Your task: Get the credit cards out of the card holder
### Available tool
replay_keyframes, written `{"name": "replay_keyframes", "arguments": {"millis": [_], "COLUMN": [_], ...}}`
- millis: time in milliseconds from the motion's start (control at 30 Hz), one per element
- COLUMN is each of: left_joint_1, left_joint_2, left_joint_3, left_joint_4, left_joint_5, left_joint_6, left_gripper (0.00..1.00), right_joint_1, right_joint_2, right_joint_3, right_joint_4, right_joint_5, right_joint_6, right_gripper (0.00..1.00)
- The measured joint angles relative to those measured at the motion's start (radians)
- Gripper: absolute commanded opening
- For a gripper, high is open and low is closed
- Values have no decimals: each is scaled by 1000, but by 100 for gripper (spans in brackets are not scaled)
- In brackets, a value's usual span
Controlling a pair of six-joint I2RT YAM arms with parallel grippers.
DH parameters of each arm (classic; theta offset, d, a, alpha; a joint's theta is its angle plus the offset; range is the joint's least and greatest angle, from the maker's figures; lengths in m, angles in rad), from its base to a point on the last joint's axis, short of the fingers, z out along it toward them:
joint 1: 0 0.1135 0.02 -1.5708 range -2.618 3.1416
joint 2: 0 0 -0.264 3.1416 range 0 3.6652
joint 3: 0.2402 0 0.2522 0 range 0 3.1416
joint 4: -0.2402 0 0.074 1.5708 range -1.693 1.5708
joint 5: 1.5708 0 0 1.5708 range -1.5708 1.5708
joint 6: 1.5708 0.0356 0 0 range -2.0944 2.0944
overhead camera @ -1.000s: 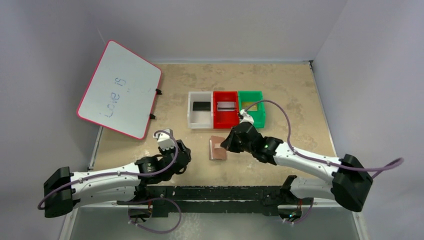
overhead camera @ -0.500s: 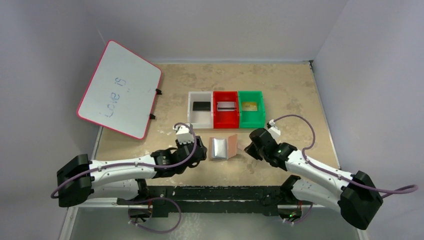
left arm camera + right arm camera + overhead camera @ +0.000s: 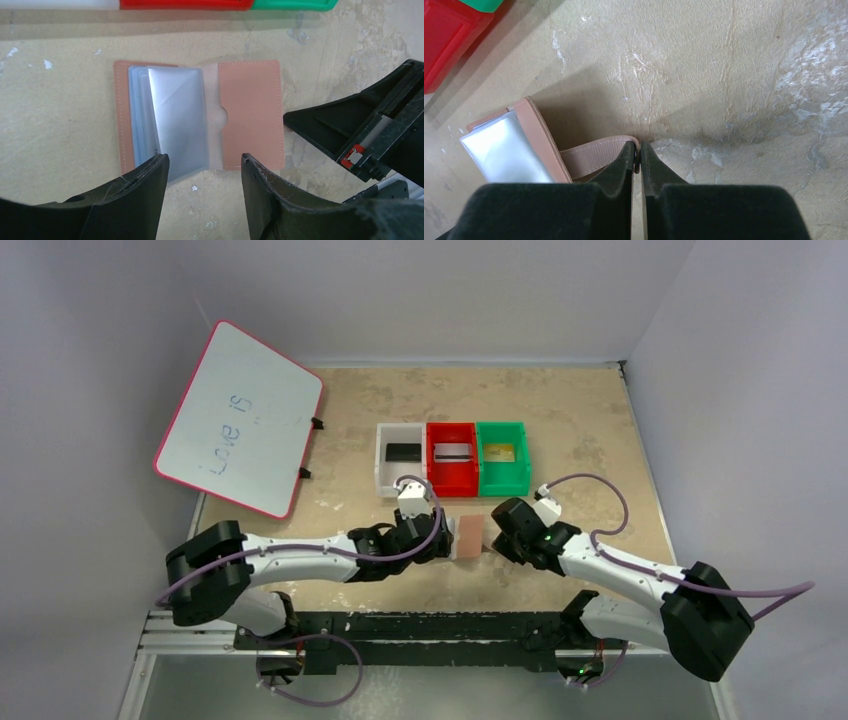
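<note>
Reached far rightward over the last second with the left arm (image 3: 300,558), bringing the left gripper (image 3: 203,159) up to the card holder (image 3: 250,115). Drew the right gripper (image 3: 636,150) back from over the holder to its right side. Found the holder, folded a second ago, now spread open on the table (image 3: 580,420).

At far left, propped against the wall: red-rimmed whiteboard (image 3: 240,415). Next, left arm laid low and long across the front, wrist turned down, hiding the holder's left half from overhead. From the left wrist: jaws well apart, holding nothing, fingers (image 3: 140,190) astride the holder's near edge. Left finger overlapping a corner of the clear sleeves (image 3: 175,117). Cannot tell whether any sleeve carries a card.

Just right of the holder: right gripper angled down, elbow out, jaws all but closed. Tips meeting the end of the snap tab (image 3: 596,152); hard to say whether nipped or merely touched.

Behind, credit cards (image 3: 402,452) one to a bin: black in the white bin (image 3: 400,488), silver-grey in the red bin (image 3: 452,485), gold in the green bin (image 3: 505,483). Bins cut to slivers at the top of the left wrist view.
</note>
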State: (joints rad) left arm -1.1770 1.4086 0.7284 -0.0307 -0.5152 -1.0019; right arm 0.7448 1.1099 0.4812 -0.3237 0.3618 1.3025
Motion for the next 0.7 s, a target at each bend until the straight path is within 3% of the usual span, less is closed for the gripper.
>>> {"name": "replay_keyframes", "arguments": {"millis": [267,700], "left_joint_1": [-9,-16], "left_joint_2": [84,60], "left_joint_3": [21,34], "left_joint_4": [29,-28], "left_joint_5": [24,-65], "left_joint_6": [-4,-52], "left_gripper": [56,61], "right_joint_1": [0,-4], "right_joint_2": [-32,-40], "right_joint_3": [-32,-37], "right_joint_4": [22,31], "right_joint_5": [0,-1], "right_joint_6": [0,-1], "right_gripper": [8,9]}}
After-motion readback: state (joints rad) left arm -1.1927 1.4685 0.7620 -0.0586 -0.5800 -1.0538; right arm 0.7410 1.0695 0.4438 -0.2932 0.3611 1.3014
